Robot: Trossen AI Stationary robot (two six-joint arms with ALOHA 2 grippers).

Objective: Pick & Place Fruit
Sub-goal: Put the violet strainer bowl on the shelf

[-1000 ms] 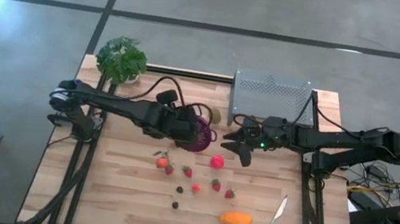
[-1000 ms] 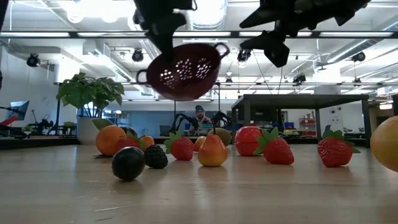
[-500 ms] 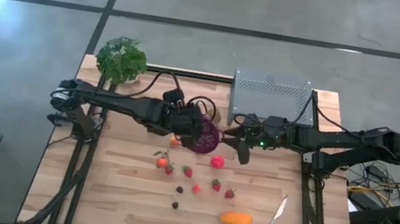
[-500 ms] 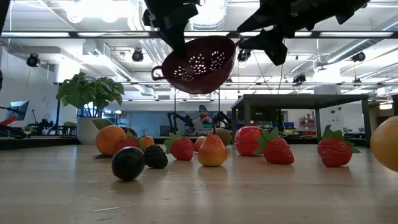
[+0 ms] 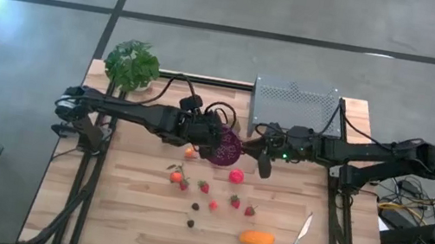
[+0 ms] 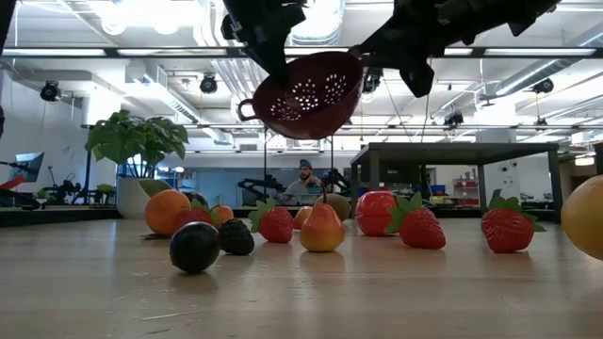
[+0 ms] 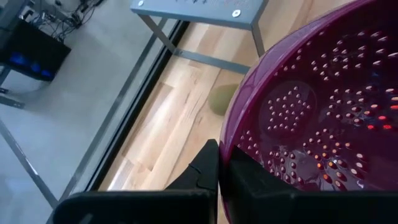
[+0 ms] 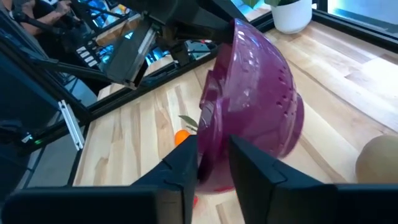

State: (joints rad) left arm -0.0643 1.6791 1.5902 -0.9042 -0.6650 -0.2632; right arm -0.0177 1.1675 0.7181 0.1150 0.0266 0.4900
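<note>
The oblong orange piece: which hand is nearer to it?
Right. The right hand hangs at the colander, up-table of the oblong orange piece; the left hand grips the colander's far rim, farther left.

My work surface is a pale wooden table (image 5: 124, 212) of lengthwise planks, filling the lower centre of the high view. At its upper left corner stands a green leafy plant (image 5: 132, 64) in a white pot; at the upper centre-right stands a grey perforated metal box (image 5: 295, 104). Fruit lies scattered mid-table: a pink-red ball (image 5: 236, 176), red strawberries (image 5: 235, 201), a small orange piece (image 5: 176, 177), dark berries (image 5: 195, 206) and, toward the bottom, a larger oblong orange piece (image 5: 257, 239). A slim pale knife (image 5: 297, 239) lies at lower right. A brown kiwi (image 7: 222, 99) rests beside the box's leg.
</note>
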